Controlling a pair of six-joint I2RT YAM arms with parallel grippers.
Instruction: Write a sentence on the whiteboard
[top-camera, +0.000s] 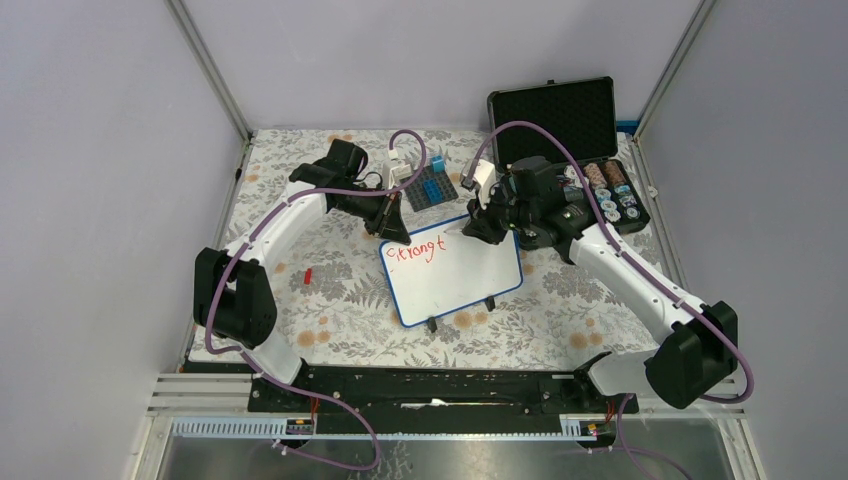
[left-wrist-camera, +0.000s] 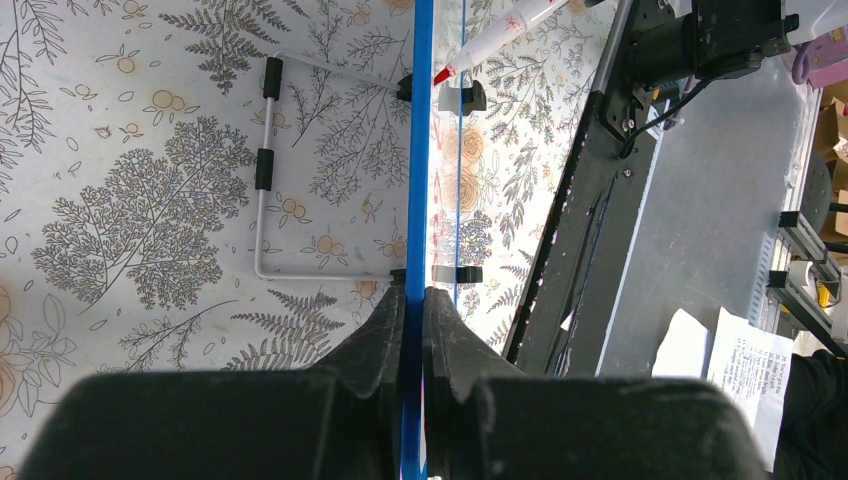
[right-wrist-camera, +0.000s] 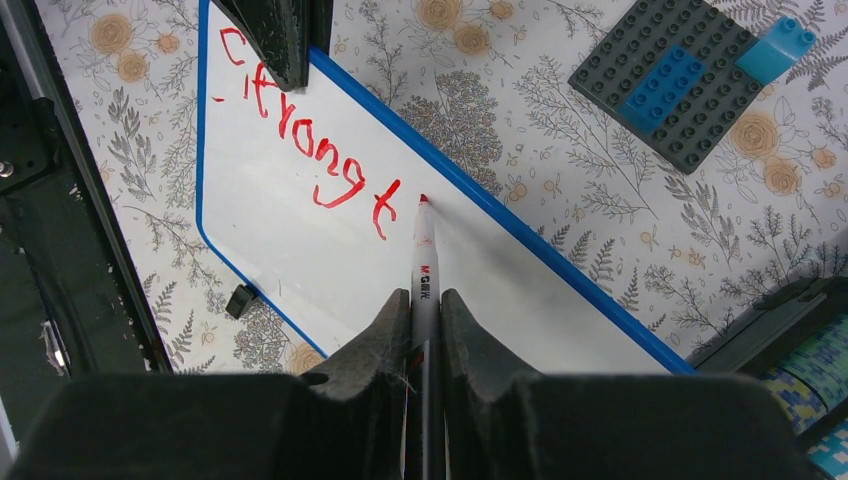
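The whiteboard, white with a thin blue rim, lies tilted mid-table and bears red letters along its far edge. My left gripper is shut on the board's far-left rim; in the left wrist view the blue rim runs edge-on between the jaws of that gripper. My right gripper is shut on a red marker, whose tip sits just right of the last red letter, at or just above the board. Seen from above, the right gripper hovers over the board's far-right part.
A grey brick plate with blue bricks lies just behind the board. An open black foam-lined case with small round items stands at the back right. A small red piece lies left of the board. The board's wire stand shows underneath.
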